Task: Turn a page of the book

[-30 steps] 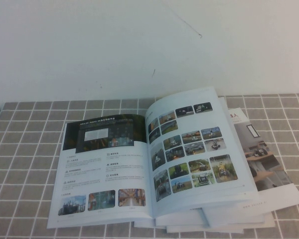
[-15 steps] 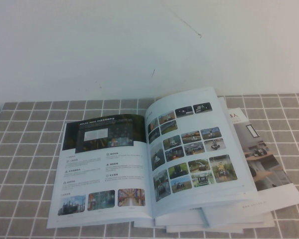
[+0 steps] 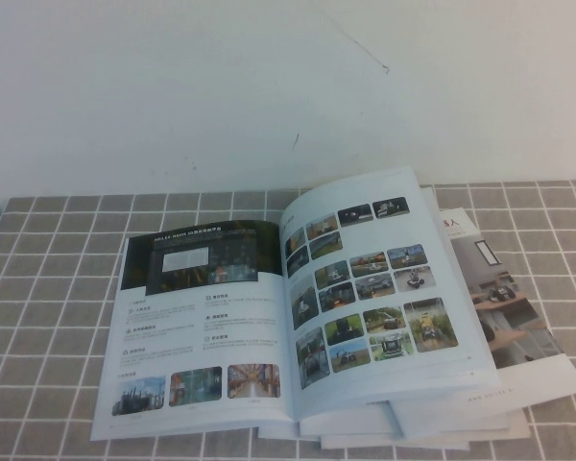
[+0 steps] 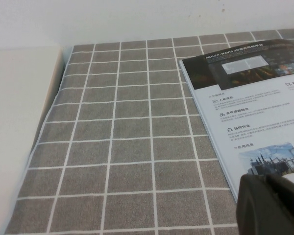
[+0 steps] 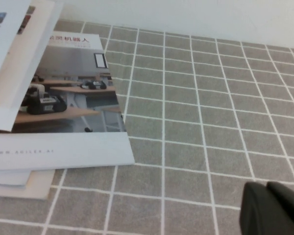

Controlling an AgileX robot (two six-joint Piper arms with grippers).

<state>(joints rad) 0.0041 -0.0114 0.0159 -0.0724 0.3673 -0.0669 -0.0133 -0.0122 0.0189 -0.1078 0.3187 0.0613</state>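
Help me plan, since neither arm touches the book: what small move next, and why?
Probably bring the shut right gripper toward the book's photo-grid page; its raised outer edge looks catchable. The left gripper sits near the book's left corner.

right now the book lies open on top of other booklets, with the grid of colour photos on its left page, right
Not quite. The book does lie open on the other booklets, but the high view shows the grid of colour photos on its right page; the left page carries the dark banner.
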